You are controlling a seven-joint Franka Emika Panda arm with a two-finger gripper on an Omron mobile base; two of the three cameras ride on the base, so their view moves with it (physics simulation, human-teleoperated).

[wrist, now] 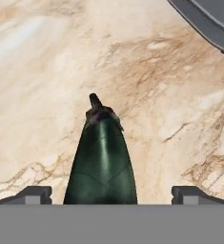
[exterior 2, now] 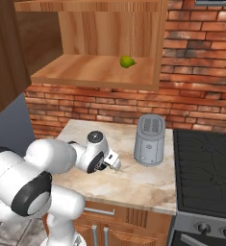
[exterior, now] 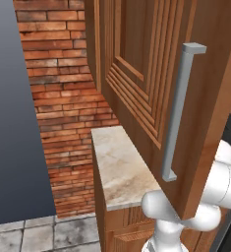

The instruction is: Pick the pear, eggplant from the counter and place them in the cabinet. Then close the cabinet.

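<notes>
Eggplant between spread fingertips, pear already shelved.
Dark green eggplant lies on the marbled counter, stem pointing away, with the gripper wide open on either side of it. Pear sits inside the open cabinet; its door bears a grey bar handle. No writing is legible on the toaster.

Light: even, bright, no clear source.
Shadows: faint below the open warm-brown wooden cabinet shelf; none cast ahead of the gripper.
Glare: none on the beige marbled stone counter.
Sharpness: rendered, slightly soft; no edge distortion.
</notes>
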